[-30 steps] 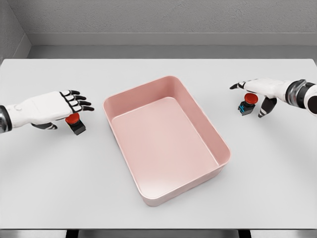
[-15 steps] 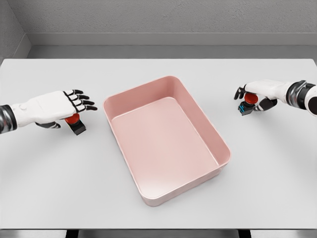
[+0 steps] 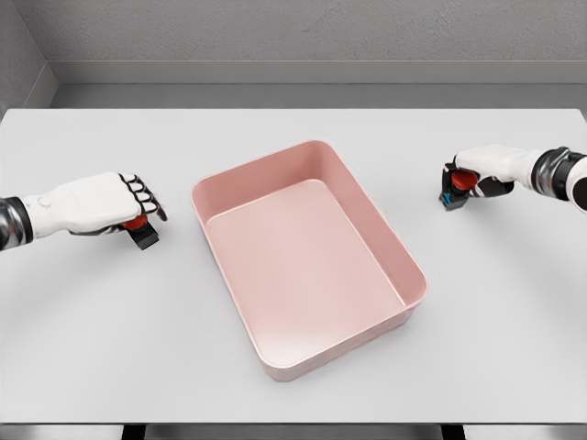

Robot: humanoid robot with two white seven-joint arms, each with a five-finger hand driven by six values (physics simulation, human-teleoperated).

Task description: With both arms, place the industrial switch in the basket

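Beside the pink basket (image 3: 415, 275), each hand (image 3: 105, 203) (image 3: 479, 168) clasps a red-capped switch (image 3: 138, 227) (image 3: 456, 188).

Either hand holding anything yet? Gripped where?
Left hand is closed over the red button of the left switch. Right hand is closed around the right switch at its red button. Both switches look still on the table.

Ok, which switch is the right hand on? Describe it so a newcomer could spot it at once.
Start at the pink basket in the middle of the white table, then look to its right, near the table's edge. The right hand is curled over a small switch there. Unlike the all-black, red-topped switch under the left hand, its base shows blue.
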